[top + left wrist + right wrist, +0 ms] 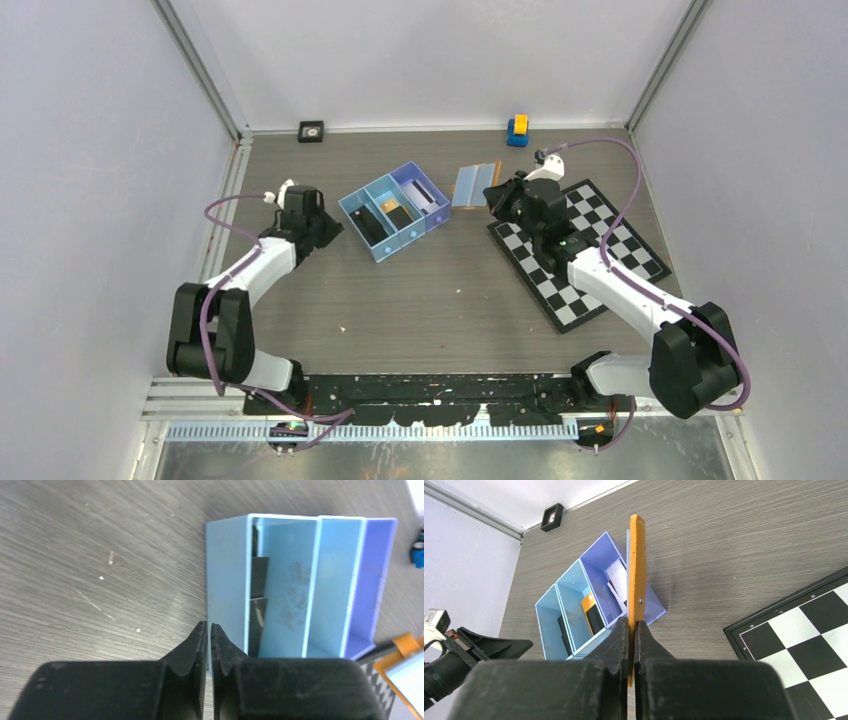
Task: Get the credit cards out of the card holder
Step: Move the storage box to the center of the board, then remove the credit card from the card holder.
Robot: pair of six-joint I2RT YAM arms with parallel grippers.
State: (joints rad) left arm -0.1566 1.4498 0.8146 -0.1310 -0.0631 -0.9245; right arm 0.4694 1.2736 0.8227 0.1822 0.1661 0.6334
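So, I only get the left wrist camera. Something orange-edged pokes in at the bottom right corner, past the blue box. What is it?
Observer: That's the card holder. The right wrist camera shows it edge-on, with the right gripper shut on it.
Operator: Where does that put it on the table?
Observer: From the top camera, it is just right of the blue tray, between the tray and a checkerboard.
Operator: Is there anything in the tray's purple compartment? I can't make out any contents.
Observer: Yes. The right wrist camera shows white cards inside it.
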